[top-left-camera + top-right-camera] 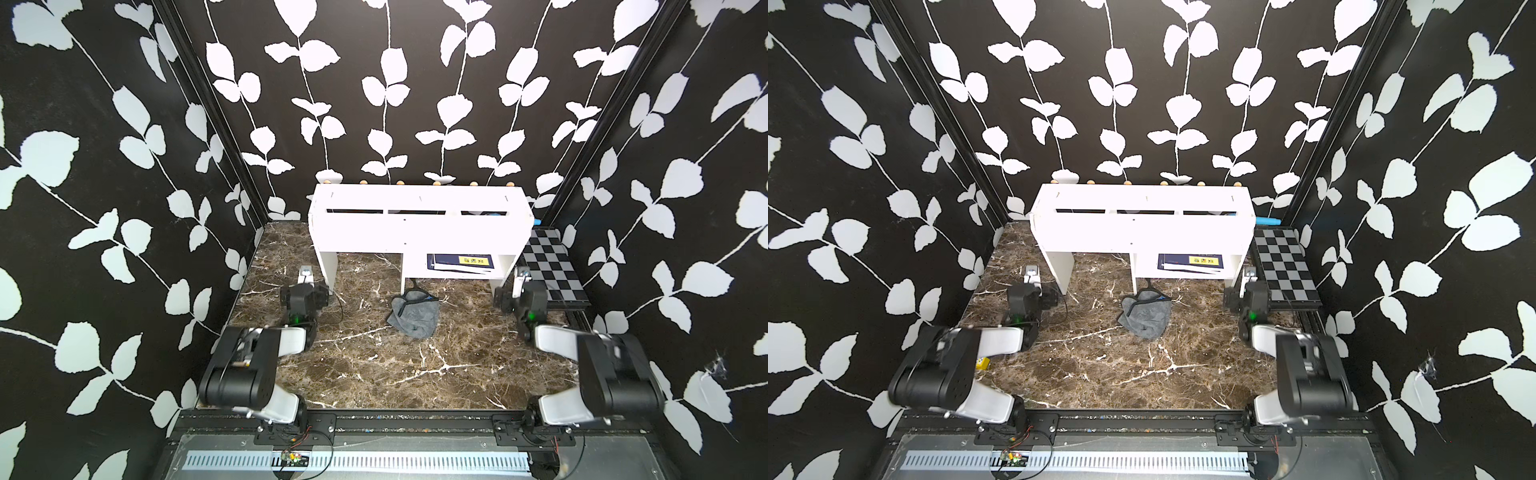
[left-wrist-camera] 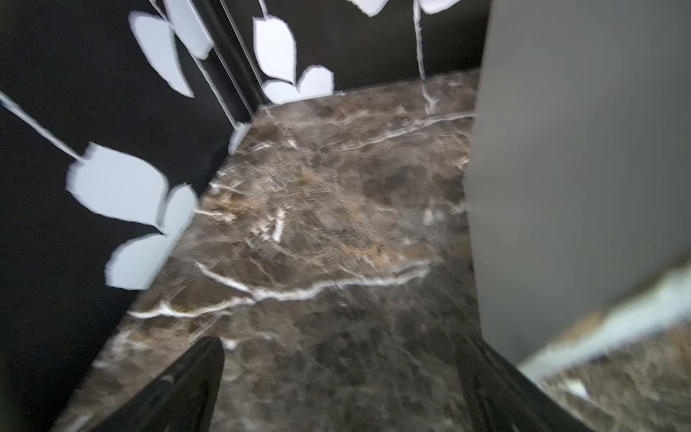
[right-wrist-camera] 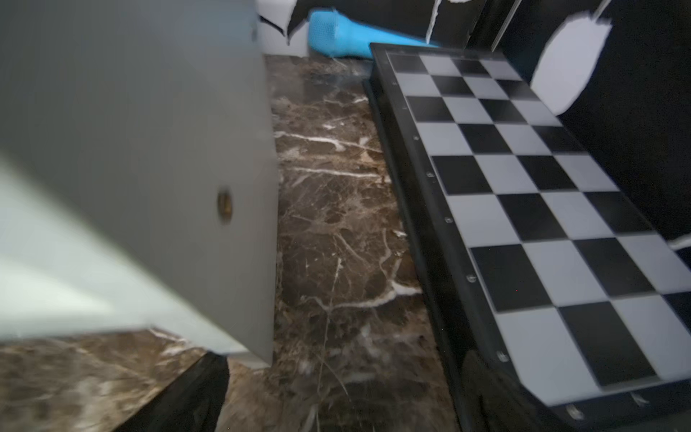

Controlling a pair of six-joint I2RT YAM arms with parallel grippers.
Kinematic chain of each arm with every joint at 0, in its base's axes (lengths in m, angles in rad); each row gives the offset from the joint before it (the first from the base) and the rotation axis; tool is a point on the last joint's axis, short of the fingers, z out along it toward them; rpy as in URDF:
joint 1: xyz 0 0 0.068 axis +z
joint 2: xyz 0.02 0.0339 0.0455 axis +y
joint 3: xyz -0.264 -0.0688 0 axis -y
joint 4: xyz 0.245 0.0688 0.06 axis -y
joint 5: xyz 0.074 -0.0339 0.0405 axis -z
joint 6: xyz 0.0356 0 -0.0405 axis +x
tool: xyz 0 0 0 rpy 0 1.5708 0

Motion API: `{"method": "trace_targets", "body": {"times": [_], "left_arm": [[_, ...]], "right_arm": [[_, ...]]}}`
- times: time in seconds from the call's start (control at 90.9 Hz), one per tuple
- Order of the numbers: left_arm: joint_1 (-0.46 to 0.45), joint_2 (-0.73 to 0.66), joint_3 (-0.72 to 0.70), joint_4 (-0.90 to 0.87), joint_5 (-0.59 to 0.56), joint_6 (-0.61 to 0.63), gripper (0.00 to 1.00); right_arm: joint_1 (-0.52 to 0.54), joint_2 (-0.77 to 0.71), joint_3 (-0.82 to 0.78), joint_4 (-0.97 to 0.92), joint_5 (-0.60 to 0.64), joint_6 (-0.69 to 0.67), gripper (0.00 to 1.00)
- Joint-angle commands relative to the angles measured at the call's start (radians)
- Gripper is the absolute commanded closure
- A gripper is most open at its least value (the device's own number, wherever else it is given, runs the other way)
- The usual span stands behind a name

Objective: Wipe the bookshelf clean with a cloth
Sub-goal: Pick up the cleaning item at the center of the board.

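Right, both claws stand released and empty. The left claw (image 2: 340, 351) has its jaws spread over bare worktop (image 1: 374, 365), just beside the bookshelf's (image 1: 419, 232) outer leg on that side. The right claw (image 3: 346, 364) is spread the same way beside the opposite leg, in the gap between the bookshelf and the checkered board (image 1: 552, 266).

The cloth (image 1: 413, 313) lies crumpled on the worktop in front of the bookshelf, near its middle upright, with its black loop cord pointing toward the shelf. It sits roughly midway between my two claws and neither touches it. A dark blue book (image 1: 459, 262) lies in the bookshelf's lower compartment, behind the cloth.

As I read it, nothing is wiped yet, and fetching the cloth is the step in hand. To do it well, I would back one claw clear of its leg before swinging inward. Then I would come down over the bunched middle of the fabric rather than the cord, and pinch a thick fold against the worktop. That should leave a pad of cloth hanging below the fingers for wiping.
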Motion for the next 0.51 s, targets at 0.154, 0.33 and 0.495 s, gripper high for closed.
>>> {"method": "trace_targets", "body": {"times": [0.154, 0.33, 0.495], "left_arm": [[-0.11, -0.417, 0.273, -0.715, -0.088, -0.357, 0.25], [-0.114, -0.553, 0.287, -0.981, -0.009, -0.452, 0.28], [-0.113, -0.677, 0.29, -1.09, 0.023, -0.406, 0.27]], "right_arm": [[-0.042, -0.333, 0.023, -0.473, -0.139, 0.581, 0.0], [0.225, -0.456, 0.083, -0.801, 0.085, 0.517, 0.0], [0.401, -0.603, 0.038, -0.967, 0.151, 0.619, 0.0]]}}
